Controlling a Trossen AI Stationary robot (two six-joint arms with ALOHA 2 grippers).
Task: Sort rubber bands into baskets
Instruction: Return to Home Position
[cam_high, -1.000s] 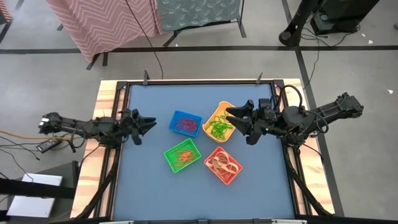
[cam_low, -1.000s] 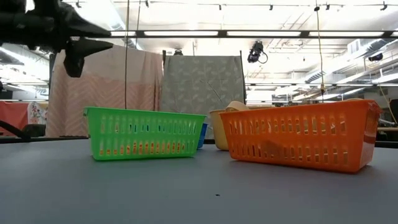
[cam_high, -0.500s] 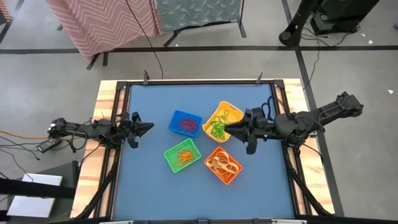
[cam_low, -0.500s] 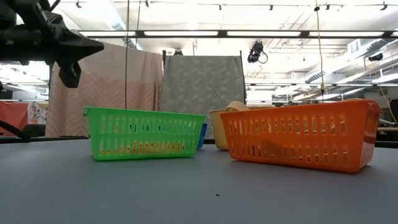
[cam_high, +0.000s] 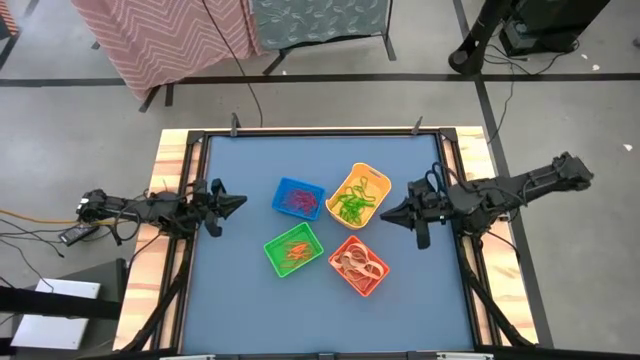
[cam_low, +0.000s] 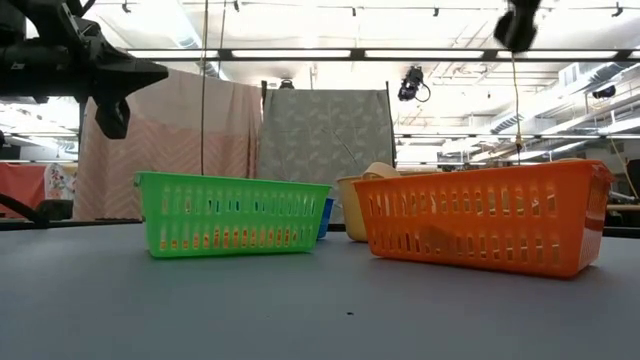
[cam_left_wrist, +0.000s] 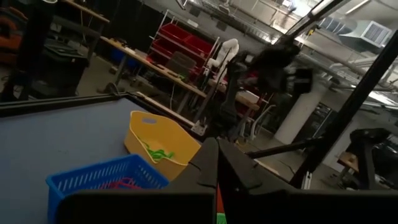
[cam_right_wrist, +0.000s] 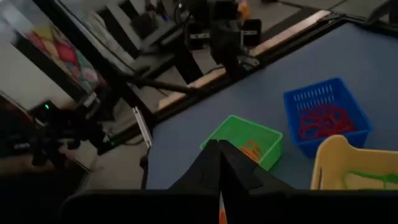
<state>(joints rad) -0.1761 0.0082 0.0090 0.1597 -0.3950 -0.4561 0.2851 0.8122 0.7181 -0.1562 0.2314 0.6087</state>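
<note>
The blue-topped table (cam_high: 230, 290) carries 4 baskets (cam_high: 268, 248) bunched near its middle: the blue basket (cam_high: 277, 196) and the yellow basket (cam_high: 370, 171) on the far side, and the green basket (cam_high: 271, 256) and the orange basket (cam_high: 384, 272) nearer the front. They sit close together, and the low view shows slotted walls on the green and orange ones.

The left gripper (cam_high: 238, 202) hangs over the table's left edge, apart from the blue basket. Its wrist view shows the 2 fingers pressed together to a point with nothing between them. The right gripper (cam_high: 388, 214) hovers just beside the yellow basket, over bare table. Its fingers are likewise closed to a point and carry nothing.

The rubber bands (cam_high: 297, 201) lie in loose heaps inside the baskets: red in the blue, green in the yellow, orange-red in the green, pale yellow in the orange. I can make out none lying on the bare tabletop, so the sorting looks finished.

The bands are likely almost weightless, soft and stretchy, with tacky rubber that clings and tangles. A narrow pinch on 1 raised strand at the edge of a heap would probably lift a single band. A deep grab would likely drag up a clump. The baskets look light enough to slide if nudged.
</note>
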